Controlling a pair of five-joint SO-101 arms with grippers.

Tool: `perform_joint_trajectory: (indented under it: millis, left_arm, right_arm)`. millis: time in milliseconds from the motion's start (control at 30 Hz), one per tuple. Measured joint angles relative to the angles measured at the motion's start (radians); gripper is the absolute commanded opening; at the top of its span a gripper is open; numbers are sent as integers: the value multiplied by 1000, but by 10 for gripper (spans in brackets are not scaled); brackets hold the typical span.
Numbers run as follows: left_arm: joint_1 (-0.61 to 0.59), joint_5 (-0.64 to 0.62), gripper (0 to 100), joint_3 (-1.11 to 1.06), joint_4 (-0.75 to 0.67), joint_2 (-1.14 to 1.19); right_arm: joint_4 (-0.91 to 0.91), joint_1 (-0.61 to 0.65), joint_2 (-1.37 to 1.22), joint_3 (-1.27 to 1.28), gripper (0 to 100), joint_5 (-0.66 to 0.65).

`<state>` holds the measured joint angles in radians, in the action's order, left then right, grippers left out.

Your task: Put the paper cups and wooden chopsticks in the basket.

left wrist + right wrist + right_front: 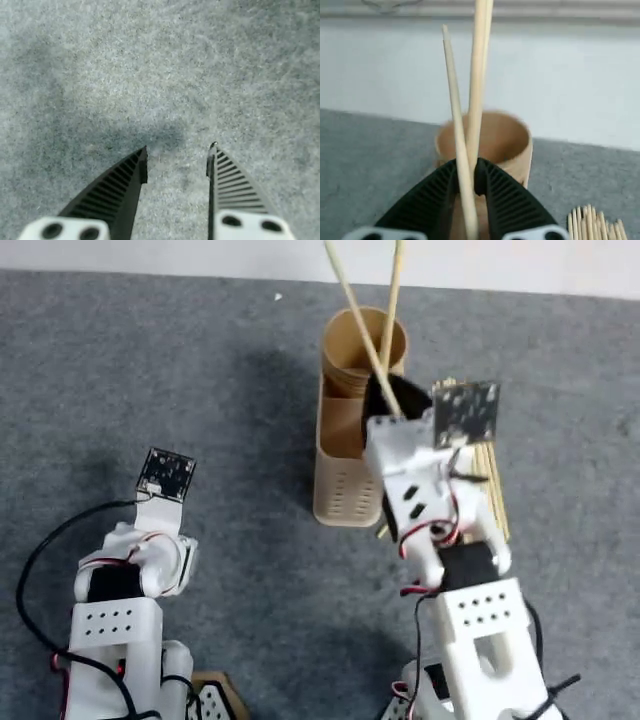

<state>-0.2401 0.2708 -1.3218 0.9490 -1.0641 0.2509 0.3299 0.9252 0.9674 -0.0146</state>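
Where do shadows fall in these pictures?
High view: a soft shadow on the carpet beside the basket. Left wrist view: a dark patch ahead of the left gripper. Right wrist view: chopsticks evenly lit against a pale wall.

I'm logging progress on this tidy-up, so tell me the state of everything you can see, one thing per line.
Basket: upright on the carpet.
Cup: upright inside it, at the far end.
Held chopsticks: two, off the carpet, pointing up.
Right gripper: jaws shut on them.
Loose chopsticks: lying bundled on the carpet, outside.
Left gripper: jaws open, empty, above carpet.
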Motion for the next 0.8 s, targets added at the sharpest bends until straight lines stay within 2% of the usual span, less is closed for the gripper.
perform_joint_trajectory:
  millis: [100,333,600,800]
  left_arm:
    - [0,0,203,0,0,0]
    - [0,0,203,0,0,0]
    - [0,0,203,0,0,0]
    - [0,0,203,0,0,0]
  right_arm:
    - [-21,-6,35,55,22,0]
    - [55,0,41,31,188,-64]
    - [304,-3,28,-193,190,-170]
    - [402,-104,28,-322,190,-195]
